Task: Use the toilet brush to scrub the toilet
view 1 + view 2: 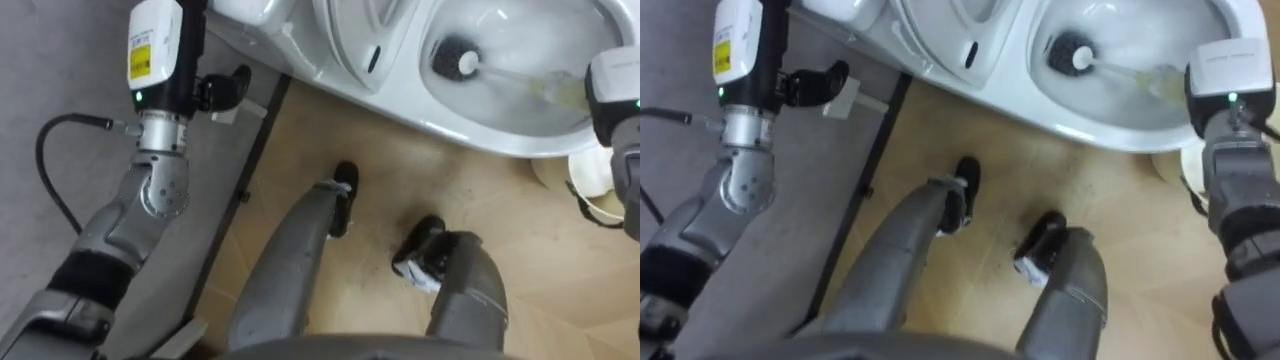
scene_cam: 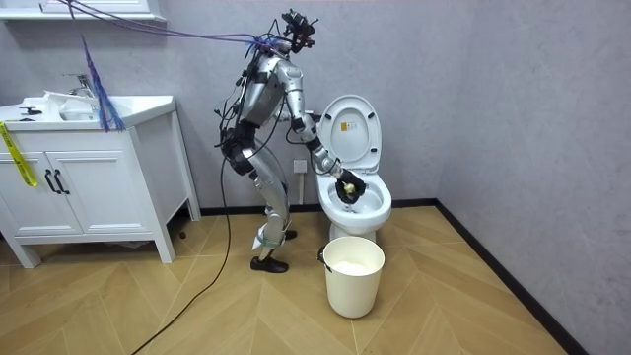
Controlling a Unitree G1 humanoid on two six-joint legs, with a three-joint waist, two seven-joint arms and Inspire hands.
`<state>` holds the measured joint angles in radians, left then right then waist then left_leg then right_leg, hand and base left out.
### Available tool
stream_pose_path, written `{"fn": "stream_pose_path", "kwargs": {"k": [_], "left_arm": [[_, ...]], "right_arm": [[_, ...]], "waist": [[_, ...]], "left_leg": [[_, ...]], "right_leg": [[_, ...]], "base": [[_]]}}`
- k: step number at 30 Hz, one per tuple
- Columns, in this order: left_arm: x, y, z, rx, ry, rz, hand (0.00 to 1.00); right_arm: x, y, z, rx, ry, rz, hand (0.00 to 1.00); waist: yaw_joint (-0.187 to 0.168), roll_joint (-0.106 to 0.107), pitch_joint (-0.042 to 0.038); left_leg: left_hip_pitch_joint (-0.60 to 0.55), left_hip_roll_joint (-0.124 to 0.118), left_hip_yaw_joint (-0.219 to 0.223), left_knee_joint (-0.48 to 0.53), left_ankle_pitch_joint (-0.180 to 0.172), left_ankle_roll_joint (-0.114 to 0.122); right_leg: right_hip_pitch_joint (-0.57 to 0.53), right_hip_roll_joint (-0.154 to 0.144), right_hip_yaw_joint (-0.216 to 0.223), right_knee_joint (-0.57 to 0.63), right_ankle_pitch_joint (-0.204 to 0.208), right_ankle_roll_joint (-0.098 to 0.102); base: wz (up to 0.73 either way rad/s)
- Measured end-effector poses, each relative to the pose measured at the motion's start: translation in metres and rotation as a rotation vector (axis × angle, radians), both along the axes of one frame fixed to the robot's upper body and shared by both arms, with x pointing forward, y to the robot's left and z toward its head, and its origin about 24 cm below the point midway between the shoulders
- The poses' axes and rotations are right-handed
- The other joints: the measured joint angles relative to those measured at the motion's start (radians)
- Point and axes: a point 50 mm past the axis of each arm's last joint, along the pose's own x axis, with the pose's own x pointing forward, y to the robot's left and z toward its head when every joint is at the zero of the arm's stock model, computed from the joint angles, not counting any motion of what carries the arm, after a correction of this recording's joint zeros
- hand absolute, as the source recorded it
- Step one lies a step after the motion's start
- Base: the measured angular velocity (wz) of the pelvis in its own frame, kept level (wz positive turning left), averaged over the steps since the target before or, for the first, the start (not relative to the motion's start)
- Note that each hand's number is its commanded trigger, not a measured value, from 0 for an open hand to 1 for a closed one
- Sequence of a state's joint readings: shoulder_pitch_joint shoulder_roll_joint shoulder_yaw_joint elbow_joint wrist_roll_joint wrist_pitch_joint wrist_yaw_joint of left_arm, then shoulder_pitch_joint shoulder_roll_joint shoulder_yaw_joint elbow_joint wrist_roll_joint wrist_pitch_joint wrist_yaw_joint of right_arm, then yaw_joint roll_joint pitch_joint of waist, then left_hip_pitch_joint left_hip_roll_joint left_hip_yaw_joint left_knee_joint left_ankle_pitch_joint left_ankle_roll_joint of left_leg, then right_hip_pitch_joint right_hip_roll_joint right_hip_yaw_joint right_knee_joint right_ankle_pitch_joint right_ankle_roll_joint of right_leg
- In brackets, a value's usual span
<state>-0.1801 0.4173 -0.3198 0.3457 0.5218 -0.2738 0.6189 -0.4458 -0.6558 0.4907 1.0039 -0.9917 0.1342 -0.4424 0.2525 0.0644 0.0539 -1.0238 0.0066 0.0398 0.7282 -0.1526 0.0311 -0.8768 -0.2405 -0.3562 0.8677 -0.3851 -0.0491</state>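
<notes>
Toilet brush (image 1: 455, 58) sits at the upper right of the left eye view, its dark head down inside the toilet bowl (image 1: 470, 132). Its pale handle (image 1: 510, 78) slants right to my right hand (image 1: 612, 88) at the frame's right edge. My left hand (image 1: 188, 60) is at the upper left against the grey wall (image 1: 60, 70), thumb out sideways. Its fingers run off the top, so I cannot tell how they are set. A black baseboard (image 1: 250, 170) cuts diagonally between the wall and the wood floor (image 1: 380, 190). A pale bucket (image 1: 590, 180) crowds the bowl at the right edge, near my wrist.

In the room view I stand bent forward at the bowl's left side. My right hand is clamped round the brush's yellow-green grip, above the bowl in front of the raised lid (image 2: 352, 128). The bucket stands on the herringbone floor in front of the toilet. A white vanity cabinet (image 2: 89, 187) takes the left.

The right eye view shows a small white fitting (image 1: 850, 98) on the wall, just beside my left thumb.
</notes>
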Motion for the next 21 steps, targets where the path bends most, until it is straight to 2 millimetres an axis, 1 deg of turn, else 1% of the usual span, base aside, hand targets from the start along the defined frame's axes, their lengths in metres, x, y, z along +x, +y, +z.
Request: {"fn": "stream_pose_path", "kwargs": {"k": [3,6,8,9,11,12,14,15,16,17,18,19,20,21], "left_arm": [[0.0,0.001,0.0,0.005,-0.008,0.032,0.0],[-0.001,0.002,-0.004,0.0,-0.008,0.062,0.0],[-0.001,0.002,-0.004,-0.019,-0.009,0.072,0.0],[-0.001,0.002,-0.004,-0.036,-0.012,0.076,0.0],[0.0,0.002,-0.002,-0.053,-0.026,0.087,0.0],[0.002,0.003,0.0,-0.065,-0.036,0.1,0.0],[0.004,0.006,0.001,-0.055,-0.038,0.122,0.0],[0.004,0.008,0.002,-0.048,-0.037,0.13,0.0],[0.005,0.01,0.003,-0.04,-0.036,0.14,0.0],[0.004,0.012,0.002,-0.037,-0.035,0.146,0.0],[0.005,0.012,0.005,-0.035,-0.044,0.152,0.0],[0.006,0.013,0.006,-0.034,-0.054,0.162,0.0],[0.006,0.014,0.009,-0.034,-0.067,0.166,0.0],[0.005,0.016,0.01,-0.04,-0.09,0.183,0.0]], "right_arm": [[0.002,0.004,0.0,-0.009,-0.009,0.002,1.0],[0.003,0.01,-0.004,-0.001,-0.016,-0.005,1.0],[0.002,0.009,-0.004,0.009,-0.031,-0.016,1.0],[0.002,0.006,-0.003,0.041,-0.045,-0.045,1.0],[0.0,0.002,-0.004,0.118,-0.067,-0.096,1.0],[-0.001,0.002,-0.005,0.177,-0.107,-0.125,1.0],[0.002,0.002,-0.002,0.277,-0.169,-0.167,1.0],[0.005,0.001,0.0,0.369,-0.204,-0.214,1.0],[0.008,0.002,0.002,0.463,-0.246,-0.259,1.0],[0.009,0.003,0.003,0.507,-0.267,-0.279,1.0],[0.011,0.002,0.004,0.586,-0.306,-0.317,1.0],[0.012,0.002,0.006,0.654,-0.341,-0.342,1.0],[0.014,0.003,0.007,0.684,-0.357,-0.35,1.0],[0.017,0.004,0.01,0.736,-0.387,-0.361,1.0]], "waist": [[0.0,0.012,-0.0002],[0.001,0.024,0.0005],[0.001,0.035,0.0009],[0.002,0.038,-0.0007],[-0.002,0.04,-0.0008],[-0.004,0.04,-0.001],[-0.006,0.038,0.0007],[-0.017,0.037,0.0015],[-0.025,0.029,0.0055],[-0.029,0.026,0.0077],[-0.037,0.014,0.0083],[-0.043,0.011,0.0084],[-0.048,0.006,0.0076],[-0.06,0.0,0.0074]], "left_leg": [[-0.01,0.006,-0.001,0.004,-0.002,-0.003],[-0.013,0.015,0.0,0.009,-0.006,-0.009],[-0.018,0.018,-0.001,0.015,-0.007,-0.01],[-0.026,0.018,0.001,0.016,-0.007,-0.01],[-0.039,0.018,0.003,0.017,-0.006,-0.011],[-0.045,0.017,0.005,0.016,-0.005,-0.012],[-0.049,0.018,0.008,0.023,-0.005,-0.012],[-0.049,0.016,0.009,0.025,-0.005,-0.012],[-0.051,0.016,0.016,0.025,-0.005,-0.012],[-0.052,0.015,0.018,0.024,-0.004,-0.012],[-0.054,0.012,0.028,0.019,0.0,-0.01],[-0.061,0.012,0.029,0.02,0.002,-0.009],[-0.067,0.013,0.031,0.019,0.003,-0.009],[-0.079,0.012,0.034,0.019,0.008,-0.008]], "right_leg": [[-0.006,0.004,-0.003,0.001,-0.002,-0.004],[-0.007,0.015,0.0,-0.003,-0.004,-0.006],[-0.01,0.018,-0.002,-0.004,-0.004,-0.008],[-0.021,0.017,-0.001,-0.001,-0.005,-0.009],[-0.038,0.016,0.004,0.007,-0.006,-0.011],[-0.048,0.014,0.006,0.012,-0.007,-0.013],[-0.055,0.013,0.012,0.023,-0.01,-0.015],[-0.057,0.011,0.013,0.028,-0.011,-0.017],[-0.065,0.009,0.024,0.041,-0.016,-0.015],[-0.069,0.007,0.027,0.046,-0.017,-0.016],[-0.082,-0.005,0.033,0.058,-0.019,-0.018],[-0.091,-0.007,0.035,0.062,-0.018,-0.018],[-0.1,-0.007,0.039,0.064,-0.018,-0.018],[-0.117,-0.008,0.046,0.072,-0.017,-0.017]], "base": [[0.0],[-0.06],[0.0],[0.0],[0.0],[0.0],[0.0],[0.0],[0.0],[0.0],[0.0],[0.0],[0.0],[0.05]]}}
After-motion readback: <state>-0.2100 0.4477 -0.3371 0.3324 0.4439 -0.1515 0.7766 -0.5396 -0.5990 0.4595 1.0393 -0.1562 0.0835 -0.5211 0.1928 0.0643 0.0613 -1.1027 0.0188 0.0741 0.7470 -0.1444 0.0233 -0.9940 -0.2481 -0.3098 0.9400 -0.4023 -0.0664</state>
